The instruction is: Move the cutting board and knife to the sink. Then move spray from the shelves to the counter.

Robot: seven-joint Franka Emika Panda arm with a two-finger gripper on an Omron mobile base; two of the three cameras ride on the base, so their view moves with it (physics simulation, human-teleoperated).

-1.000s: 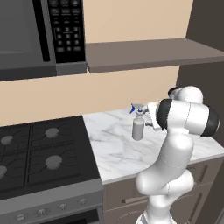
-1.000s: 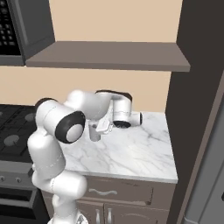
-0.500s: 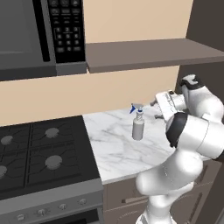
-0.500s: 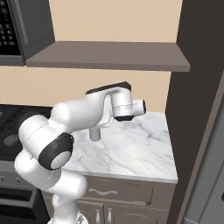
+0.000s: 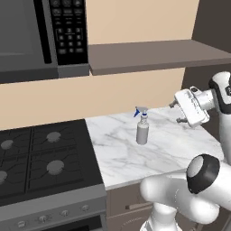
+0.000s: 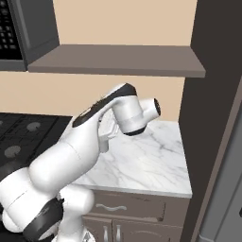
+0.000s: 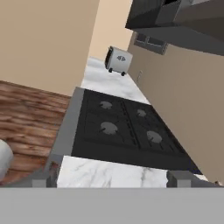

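Near the counter's (image 5: 167,149) middle, toward its back edge, the spray (image 5: 142,130) stands upright, apparently set down; the claw (image 5: 179,112) hangs released beside it, toward the right edge.

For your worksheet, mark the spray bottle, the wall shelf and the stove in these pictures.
spray bottle (image 5: 142,133): left base view, grey body.
shelf (image 5: 153,55): left base view, top face.
stove (image 7: 118,129): hand view, cooktop between burners.
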